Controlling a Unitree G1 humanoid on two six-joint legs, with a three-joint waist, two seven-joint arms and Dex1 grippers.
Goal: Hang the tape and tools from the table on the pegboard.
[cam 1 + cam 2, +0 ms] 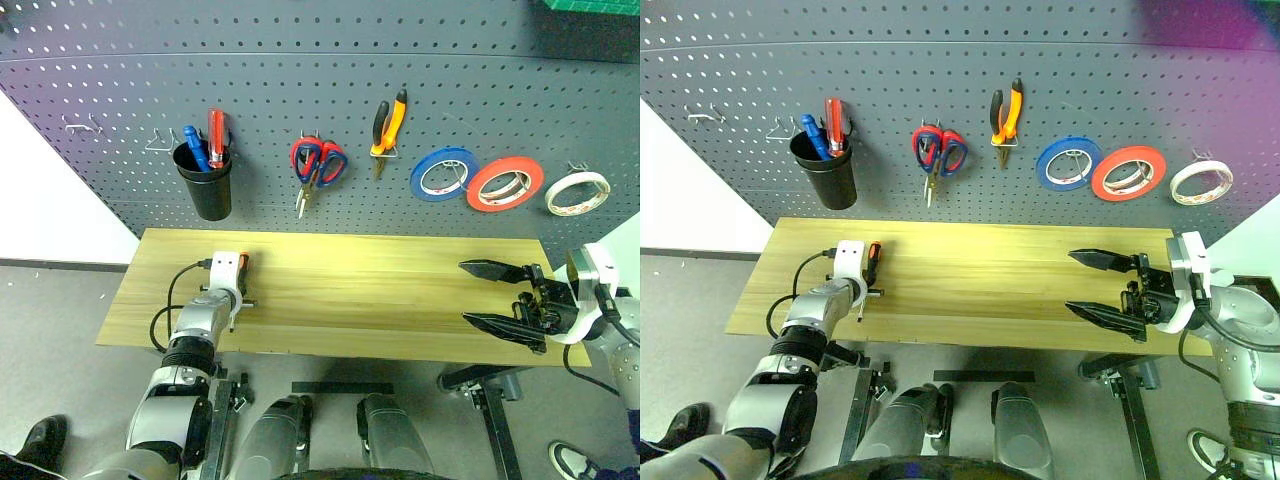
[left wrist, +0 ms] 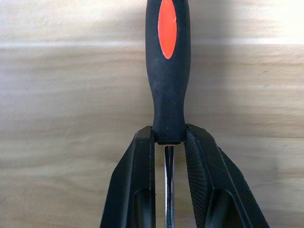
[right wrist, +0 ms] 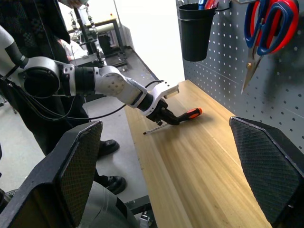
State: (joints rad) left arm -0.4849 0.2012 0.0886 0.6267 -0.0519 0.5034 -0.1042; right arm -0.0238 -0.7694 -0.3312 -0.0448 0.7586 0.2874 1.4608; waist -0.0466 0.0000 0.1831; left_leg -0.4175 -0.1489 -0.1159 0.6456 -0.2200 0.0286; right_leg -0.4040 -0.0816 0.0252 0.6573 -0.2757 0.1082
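Observation:
The slim screwdriver (image 2: 167,71), with a black handle and an orange oval, lies on the light wooden table (image 1: 400,290) near its left end. My left gripper (image 2: 169,135) is shut on it where the handle meets the metal shaft, low over the wood. My right gripper (image 1: 464,292) hovers open and empty over the table's right end, pointing left. On the dark grey pegboard (image 1: 300,80) hang the whitish tape roll (image 1: 577,192) at the far right, the orange-and-black pliers (image 1: 389,125), and scissors (image 1: 318,165) with red and blue loops.
A blue tape roll (image 1: 442,173) and a red-orange one (image 1: 505,184) hang between the pliers and the whitish roll. A black cup (image 1: 203,180) holding blue and red handles hangs at the left, with bare hooks (image 1: 85,125) beyond it. A person (image 3: 33,28) stands past the table's left end.

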